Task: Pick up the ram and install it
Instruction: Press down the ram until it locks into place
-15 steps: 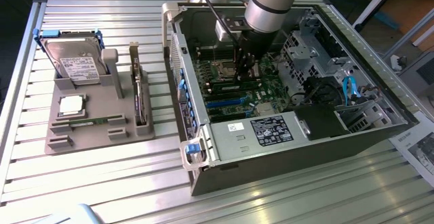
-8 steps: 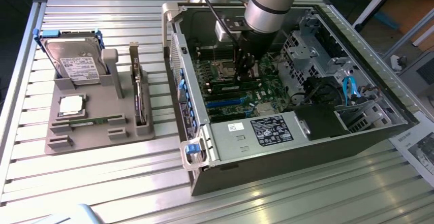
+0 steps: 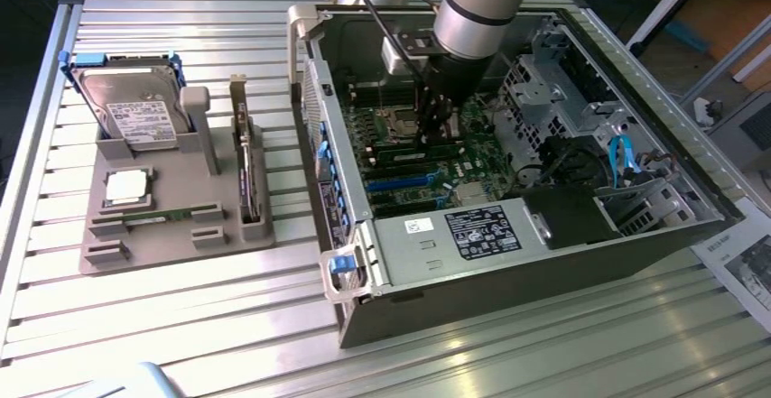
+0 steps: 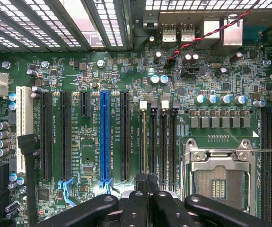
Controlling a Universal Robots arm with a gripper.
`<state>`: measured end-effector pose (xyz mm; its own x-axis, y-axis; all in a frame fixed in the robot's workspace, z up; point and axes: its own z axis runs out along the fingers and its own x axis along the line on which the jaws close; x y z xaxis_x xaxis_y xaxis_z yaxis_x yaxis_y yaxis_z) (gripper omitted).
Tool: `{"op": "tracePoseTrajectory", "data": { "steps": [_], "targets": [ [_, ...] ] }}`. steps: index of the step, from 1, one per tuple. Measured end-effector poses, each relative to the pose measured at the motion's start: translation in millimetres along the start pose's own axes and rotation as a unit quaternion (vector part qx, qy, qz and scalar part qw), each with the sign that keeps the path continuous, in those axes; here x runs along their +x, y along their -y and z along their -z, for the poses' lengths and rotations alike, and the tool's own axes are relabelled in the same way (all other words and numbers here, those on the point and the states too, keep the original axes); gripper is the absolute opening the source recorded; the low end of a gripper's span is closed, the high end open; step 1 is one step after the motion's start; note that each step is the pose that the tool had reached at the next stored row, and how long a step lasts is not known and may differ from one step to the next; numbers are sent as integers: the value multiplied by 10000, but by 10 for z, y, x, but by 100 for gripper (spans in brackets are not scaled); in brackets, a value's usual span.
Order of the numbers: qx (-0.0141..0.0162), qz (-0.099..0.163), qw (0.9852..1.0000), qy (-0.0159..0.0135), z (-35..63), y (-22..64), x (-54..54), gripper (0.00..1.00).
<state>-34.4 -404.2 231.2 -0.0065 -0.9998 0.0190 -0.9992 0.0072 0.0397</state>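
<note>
Item: your tool (image 4: 147, 189), fingers pinched together, sits low inside the open computer case (image 3: 361, 263), directly over the memory slots (image 4: 157, 137) beside the empty processor socket (image 4: 218, 177).

Item: the ram (image 4: 144, 142) appears as a thin edge standing in one slot, just ahead of your fingertips; judged placed, full seating unconfirmed.

Item: grey parts holder (image 3: 181, 236) on the counter (image 3: 144, 326) carries the hard drive (image 3: 133, 109) and processor chip (image 3: 126, 186).
</note>
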Motion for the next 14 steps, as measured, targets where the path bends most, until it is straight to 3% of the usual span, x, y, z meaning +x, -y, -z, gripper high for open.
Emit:
{"op": "tracePoseTrajectory", "data": {
  "steps": [11,14],
  "targets": [
    [0,0,10000,7,13,0,-2,10],
    [-16,0,10000,-2,60,-2,0,10]
  ]
}}
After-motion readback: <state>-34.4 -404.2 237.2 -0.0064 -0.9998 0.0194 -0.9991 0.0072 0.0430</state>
